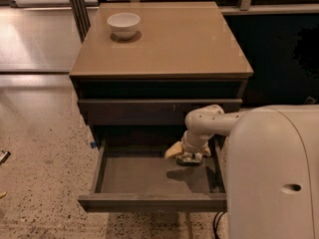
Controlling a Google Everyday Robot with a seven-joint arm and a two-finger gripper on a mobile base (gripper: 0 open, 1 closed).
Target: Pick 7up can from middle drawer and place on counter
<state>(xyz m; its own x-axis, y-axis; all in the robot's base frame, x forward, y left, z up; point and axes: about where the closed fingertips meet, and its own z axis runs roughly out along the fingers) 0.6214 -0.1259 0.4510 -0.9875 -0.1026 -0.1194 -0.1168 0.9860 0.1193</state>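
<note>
My gripper (185,154) sits low at back-right of the open middle drawer (143,177), 7up can (192,160) directly beneath it on the floor, axis unclear, I'm not gripping it yet.

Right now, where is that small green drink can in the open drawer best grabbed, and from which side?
Across its round sides, from above. The small dark green can sits at the back right of the shallow dark drawer, whose walls likely block sideways reach. The pincer is right over it, hiding most of it.
</note>
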